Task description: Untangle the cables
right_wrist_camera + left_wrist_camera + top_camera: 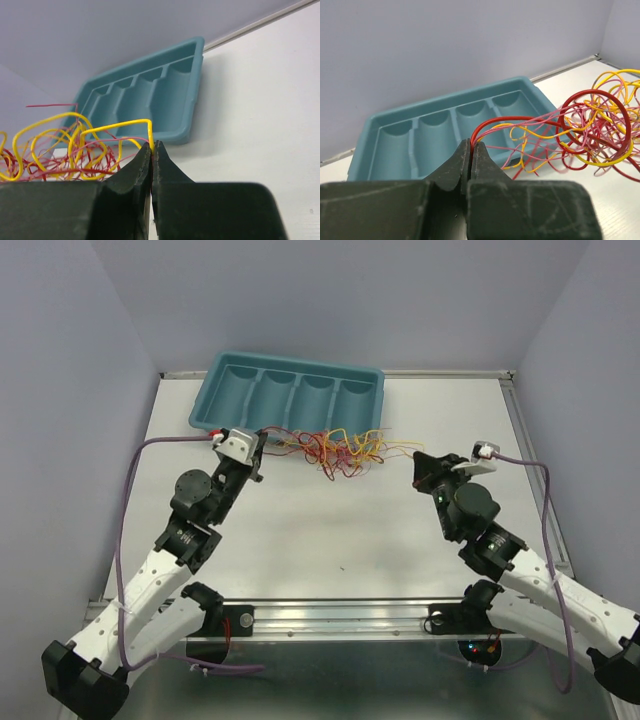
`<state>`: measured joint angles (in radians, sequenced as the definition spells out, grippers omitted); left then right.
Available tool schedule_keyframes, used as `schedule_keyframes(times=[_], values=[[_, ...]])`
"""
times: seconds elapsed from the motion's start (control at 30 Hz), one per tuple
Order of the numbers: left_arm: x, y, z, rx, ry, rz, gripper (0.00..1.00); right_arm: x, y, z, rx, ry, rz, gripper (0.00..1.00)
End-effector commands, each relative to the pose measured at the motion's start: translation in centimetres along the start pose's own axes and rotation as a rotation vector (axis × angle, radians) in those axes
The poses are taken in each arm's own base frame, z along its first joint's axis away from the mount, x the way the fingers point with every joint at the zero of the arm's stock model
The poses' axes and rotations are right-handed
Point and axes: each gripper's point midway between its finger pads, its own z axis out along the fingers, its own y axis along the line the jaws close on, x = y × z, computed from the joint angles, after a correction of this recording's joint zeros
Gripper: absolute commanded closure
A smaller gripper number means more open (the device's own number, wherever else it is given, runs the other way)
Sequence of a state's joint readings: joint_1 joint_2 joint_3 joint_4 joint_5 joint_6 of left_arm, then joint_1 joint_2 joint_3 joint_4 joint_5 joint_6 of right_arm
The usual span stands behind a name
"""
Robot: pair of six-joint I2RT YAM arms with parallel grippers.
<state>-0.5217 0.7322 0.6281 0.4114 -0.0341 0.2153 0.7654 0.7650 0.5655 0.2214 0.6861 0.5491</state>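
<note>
The white table [330, 540] is a flat, pale surface between grey walls, with a metal rail [340, 615] running along its near edge. At the far side, left of centre, a teal tray [300, 358] lies on it, with four compartments side by side. Just near of the tray's right half is a loose tangle of red, orange and yellow cables [340, 448]; how much of it rests on the surface cannot be told.

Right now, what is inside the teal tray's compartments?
All four compartments look empty from above; the cables are outside, before the teal tray. In the left wrist view the left end effector hides some near ends.
</note>
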Motion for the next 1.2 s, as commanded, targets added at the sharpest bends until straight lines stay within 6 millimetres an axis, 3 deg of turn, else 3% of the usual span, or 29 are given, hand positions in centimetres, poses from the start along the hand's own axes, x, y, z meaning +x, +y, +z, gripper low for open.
schedule_keyframes(times=[0.0, 0.03, 0.1, 0.13, 0.17, 0.2, 0.23, 0.33, 0.37, 0.8, 0.83, 0.9, 0.93, 0.97, 1.07, 1.1, 1.17], values=[[-1.6, -1.1, 0.1, 0.073, -0.067, 0.006, 1.00, -1.2, -1.6, -0.6, 0.053, -0.040, -0.038, 0.95], [-1.7, -3.1, -0.1, 0.187, -0.078, 0.017, 1.00, -1.0, -0.3, -0.7, -0.018, -0.016, -0.062, 0.92], [-1.3, -4.9, -0.5, 0.300, -0.064, 0.035, 1.00, -0.1, 4.4, -1.5, -0.280, 0.046, -0.084, 0.59], [-1.4, -6.3, -0.8, 0.377, -0.068, 0.036, 1.00, 1.6, 7.1, -2.8, -0.473, 0.112, -0.144, 0.44], [-1.1, -6.8, -1.0, 0.411, -0.055, 0.039, 1.00, 1.6, 8.8, -3.6, -0.581, 0.111, -0.144, 0.28], [-1.0, -7.3, -1.2, 0.443, -0.052, 0.043, 1.00, 3.3, 9.8, -3.8, -0.659, 0.163, -0.184, 0.12], [-0.9, -8.2, -1.6, 0.498, -0.046, 0.044, 1.00, 4.2, 12.1, -5.7, -0.826, 0.215, -0.195, 0.08], [-1.3, -9.2, -2.3, 0.568, -0.057, 0.045, 1.00, 7.8, 13.2, -5.9, -0.919, 0.337, -0.226, 0.01], [-1.3, -9.8, -2.7, 0.609, -0.054, 0.042, 1.00, 8.2, 13.7, -6.1, -0.948, 0.350, -0.229, 0.00], [-4.6, -10.5, -3.9, 0.674, -0.111, 0.010, 1.00, 17.8, 17.2, -6.9, -1.039, 0.494, -0.351, 0.01], [-4.8, -10.6, -4.0, 0.682, -0.117, 0.006, 1.00, 18.4, 17.3, -6.3, -0.991, 0.487, -0.363, 0.04], [-6.0, -10.5, -4.0, 0.682, -0.139, 0.003, 1.00, 20.2, 16.6, -5.0, -0.922, 0.508, -0.387, 0.22], [-6.7, -10.5, -4.1, 0.683, -0.148, -0.008, 1.00, 20.3, 16.4, -4.0, -0.868, 0.495, -0.386, 0.33], [-7.6, -10.4, -4.3, 0.679, -0.165, -0.012, 1.00, 20.7, 16.0, -3.5, -0.838, 0.496, -0.386, 0.50], [-11.7, -8.7, -4.0, 0.594, -0.233, -0.017, 1.00, 21.1, 15.8, -4.0, -0.842, 0.511, -0.348, 0.55], [-14.3, -7.6, -3.8, 0.546, -0.276, -0.011, 1.00, 21.1, 15.6, -4.3, -0.852, 0.512, -0.345, 0.57], [-16.5, -4.8, -2.4, 0.382, -0.265, -0.032, 1.00, 21.1, 15.7, -4.9, -0.879, 0.518, -0.329, 0.57]])
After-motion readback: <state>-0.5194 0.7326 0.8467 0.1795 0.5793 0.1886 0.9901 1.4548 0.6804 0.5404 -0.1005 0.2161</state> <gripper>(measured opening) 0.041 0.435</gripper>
